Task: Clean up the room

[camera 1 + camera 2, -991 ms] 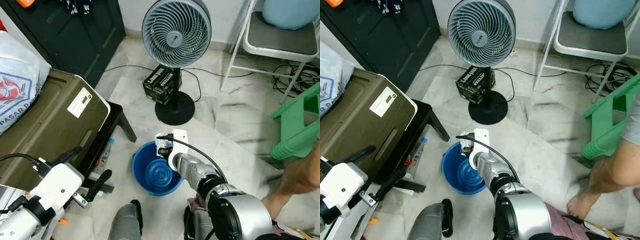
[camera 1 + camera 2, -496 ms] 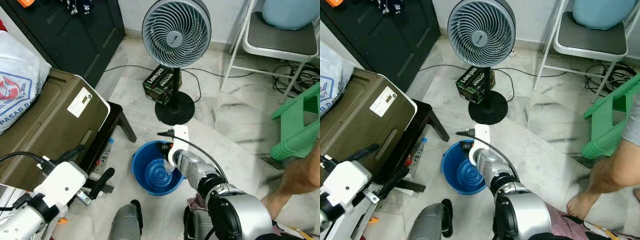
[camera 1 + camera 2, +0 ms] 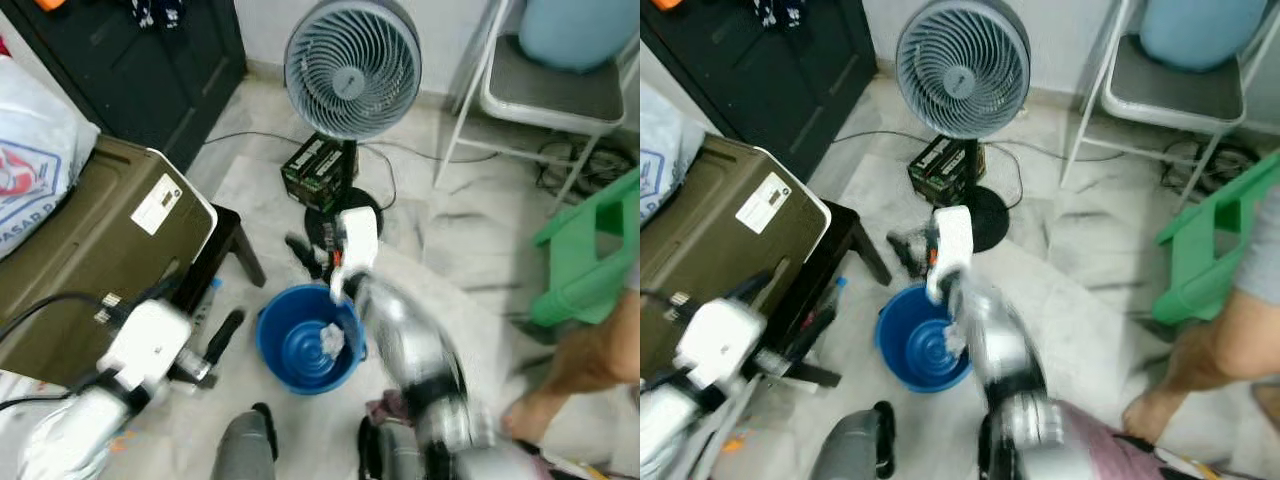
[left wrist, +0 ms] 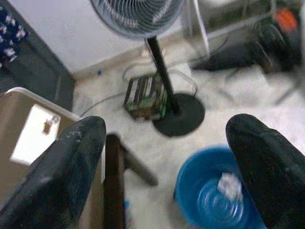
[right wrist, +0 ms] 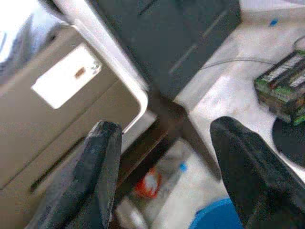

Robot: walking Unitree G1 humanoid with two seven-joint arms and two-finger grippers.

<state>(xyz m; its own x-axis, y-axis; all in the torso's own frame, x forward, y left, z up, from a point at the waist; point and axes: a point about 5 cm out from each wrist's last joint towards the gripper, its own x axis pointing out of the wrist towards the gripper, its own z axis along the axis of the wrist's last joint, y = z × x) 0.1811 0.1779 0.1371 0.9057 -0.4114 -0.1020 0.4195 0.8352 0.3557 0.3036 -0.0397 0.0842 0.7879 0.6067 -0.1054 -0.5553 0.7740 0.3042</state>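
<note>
- A crumpled white scrap (image 3: 331, 340) is seen lying inside the blue bucket (image 3: 275, 345), so one piece is judged binned.
- The right gripper (image 3: 308, 256) is held spread and empty (blurred) beyond the bucket's far rim.
- The left gripper (image 4: 164, 157) is spread too, at near left.
- Floor litter by the dark stand (image 3: 228, 240) is left.

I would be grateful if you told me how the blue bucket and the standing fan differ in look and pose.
The blue bucket is a low, open round tub sitting on the floor, while the standing fan rises tall on a thin pole from a flat black base. The bucket is bright blue with a crumpled white scrap inside; the fan's head is pale grey and holds nothing. Both stand upright on the marble floor.
</note>
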